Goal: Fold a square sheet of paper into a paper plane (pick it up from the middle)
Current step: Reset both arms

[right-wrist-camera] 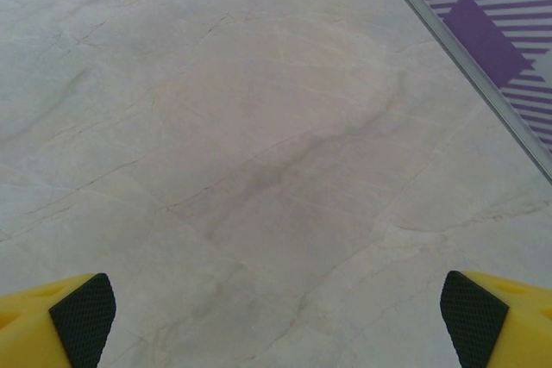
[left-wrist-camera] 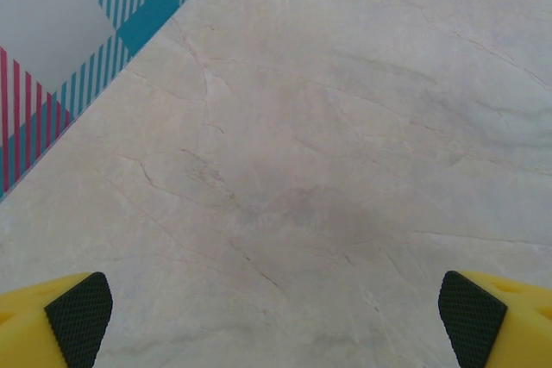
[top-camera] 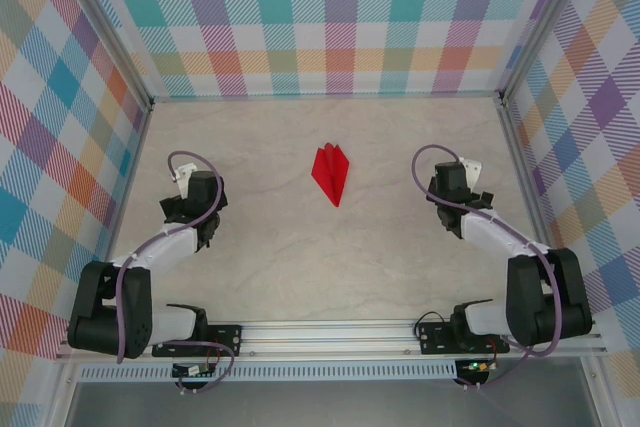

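1. Nearest you, both arm bases sit at the near edge of the table (top-camera: 320,287), and each arm reaches forward toward its own side.
2. Your left gripper (left-wrist-camera: 276,321) is spread wide. Its black pads (left-wrist-camera: 79,318) sit at the lower corners of its wrist view, and it holds nothing.
3. Your right gripper (right-wrist-camera: 276,321) is just as wide and also holds nothing.
4. Farther out, the paper plane (top-camera: 332,173) lies in the middle of the table, between the two grippers and well apart from both. It is inward of each gripper and slightly beyond them.
5. Its long axis runs near to far with a slight tilt, and the narrow point faces you.
6. Neither arm is clearly nearer, so either would have to swing inward across the table to reach it. The folding looks finished.
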Action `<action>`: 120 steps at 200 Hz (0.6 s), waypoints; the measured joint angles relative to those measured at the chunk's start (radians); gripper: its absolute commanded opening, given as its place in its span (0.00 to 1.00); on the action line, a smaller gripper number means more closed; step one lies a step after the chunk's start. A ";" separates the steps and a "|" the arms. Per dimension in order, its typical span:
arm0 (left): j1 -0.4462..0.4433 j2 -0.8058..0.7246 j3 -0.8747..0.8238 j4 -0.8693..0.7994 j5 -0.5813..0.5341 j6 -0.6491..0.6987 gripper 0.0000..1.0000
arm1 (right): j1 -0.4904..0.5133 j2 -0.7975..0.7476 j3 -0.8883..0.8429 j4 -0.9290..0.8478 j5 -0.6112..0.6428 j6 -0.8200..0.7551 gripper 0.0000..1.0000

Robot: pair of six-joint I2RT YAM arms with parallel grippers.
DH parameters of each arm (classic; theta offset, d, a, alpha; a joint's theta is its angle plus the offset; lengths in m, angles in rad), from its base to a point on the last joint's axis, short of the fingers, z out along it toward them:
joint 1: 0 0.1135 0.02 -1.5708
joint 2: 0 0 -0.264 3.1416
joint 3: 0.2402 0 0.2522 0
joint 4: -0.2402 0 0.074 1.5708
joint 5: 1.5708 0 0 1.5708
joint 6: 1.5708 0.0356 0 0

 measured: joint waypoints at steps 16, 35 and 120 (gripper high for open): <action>0.034 0.001 -0.041 0.102 0.076 0.049 1.00 | -0.017 0.028 -0.048 0.120 -0.043 -0.059 1.00; 0.075 0.015 -0.089 0.226 0.186 0.087 1.00 | -0.046 0.043 -0.100 0.238 -0.115 -0.119 1.00; 0.132 0.161 -0.178 0.617 0.552 0.134 1.00 | -0.185 0.089 -0.217 0.682 -0.447 -0.210 1.00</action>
